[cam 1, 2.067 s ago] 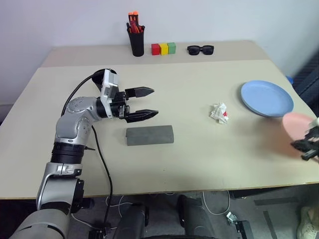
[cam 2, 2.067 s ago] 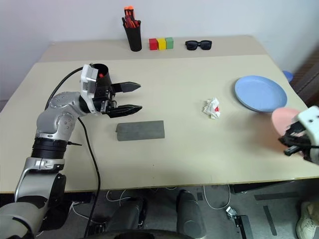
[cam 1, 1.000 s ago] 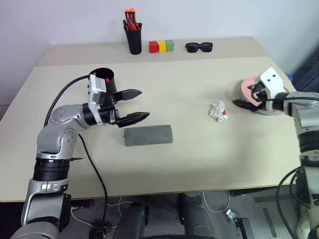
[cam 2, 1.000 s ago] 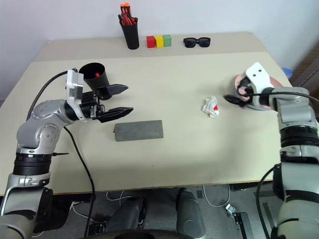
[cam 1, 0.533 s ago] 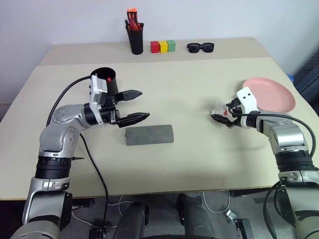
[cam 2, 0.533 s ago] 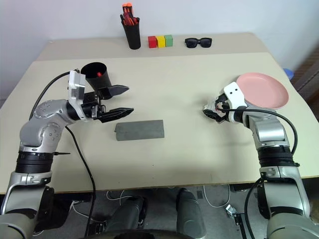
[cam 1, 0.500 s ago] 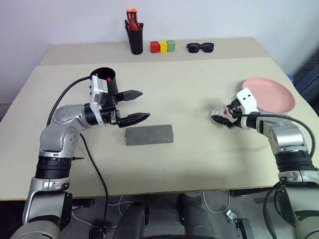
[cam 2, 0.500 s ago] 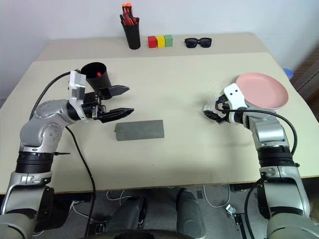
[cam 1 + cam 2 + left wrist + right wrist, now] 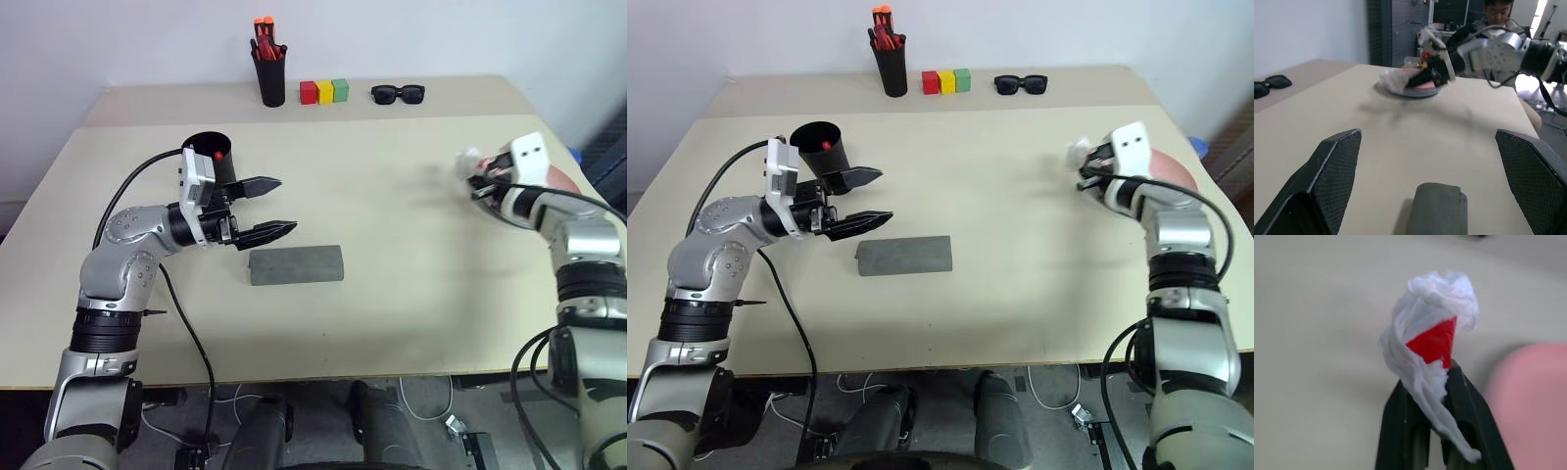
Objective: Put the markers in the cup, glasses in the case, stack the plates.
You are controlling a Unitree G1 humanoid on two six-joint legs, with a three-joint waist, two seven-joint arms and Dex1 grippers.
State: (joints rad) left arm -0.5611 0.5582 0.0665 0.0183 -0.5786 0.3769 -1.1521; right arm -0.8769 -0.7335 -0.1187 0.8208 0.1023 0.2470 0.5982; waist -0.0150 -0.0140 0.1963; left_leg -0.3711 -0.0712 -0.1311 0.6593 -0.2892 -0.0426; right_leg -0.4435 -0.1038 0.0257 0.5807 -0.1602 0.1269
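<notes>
the right claw is clamped on a crumpled white wrapper with a red patch, held clear of the tabletop beside the salmon pink plate; this wad is soft and almost weightless, so a pinch anywhere on it holds. the pink plate appears to rest on the light blue plate, whose edge shows beneath it in the left wrist view, so the stack reads as done. both are likely thin, stiff and light; take them at the rim. the left claw stands fully open and empty above the grey case, which lies closed near the tabletop's middle; its hard rounded shell is probably smooth, so grip it across the narrow width. the black cup stands just behind the left claw with a red cap visible inside. the glasses lie at the back of the table.
</notes>
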